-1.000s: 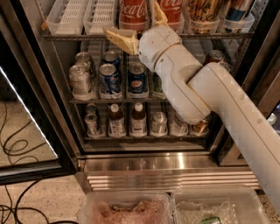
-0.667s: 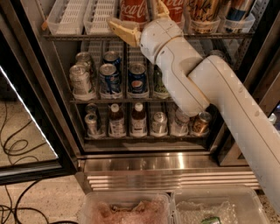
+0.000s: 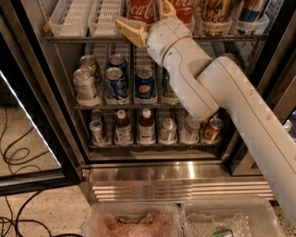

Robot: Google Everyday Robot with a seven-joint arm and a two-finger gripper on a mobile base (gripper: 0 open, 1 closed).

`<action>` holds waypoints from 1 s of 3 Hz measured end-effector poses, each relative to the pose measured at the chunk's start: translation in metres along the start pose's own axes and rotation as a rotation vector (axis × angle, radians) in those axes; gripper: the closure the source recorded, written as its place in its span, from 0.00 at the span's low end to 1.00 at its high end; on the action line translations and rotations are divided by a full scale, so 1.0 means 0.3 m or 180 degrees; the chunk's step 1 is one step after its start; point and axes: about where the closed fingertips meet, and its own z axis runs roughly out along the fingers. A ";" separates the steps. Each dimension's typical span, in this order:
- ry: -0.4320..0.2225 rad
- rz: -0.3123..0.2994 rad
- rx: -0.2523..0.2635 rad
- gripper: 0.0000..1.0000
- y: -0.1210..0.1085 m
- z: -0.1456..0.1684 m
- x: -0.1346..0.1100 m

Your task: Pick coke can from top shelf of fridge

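Hovering at wire top shelf (image 3: 83,39), spread tan hand (image 3: 141,13) before cylindrical coke can (image 3: 138,5).

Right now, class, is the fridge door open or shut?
Open: the fridge door is swung aside at left, leaving the shelves exposed; the open gripper is at the coke can on the top shelf.

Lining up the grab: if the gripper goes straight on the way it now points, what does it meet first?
Most likely the left-hand coke can on the top shelf. The open gripper points up at it, with a finger on either side. Depth is unclear, so I can't tell how far off it is.
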 end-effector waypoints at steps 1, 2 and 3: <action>0.0000 0.0000 0.0000 0.30 0.000 0.000 0.000; 0.0000 0.0000 0.0000 0.33 0.000 0.000 0.000; 0.0001 -0.0003 -0.0001 0.39 0.001 0.001 0.000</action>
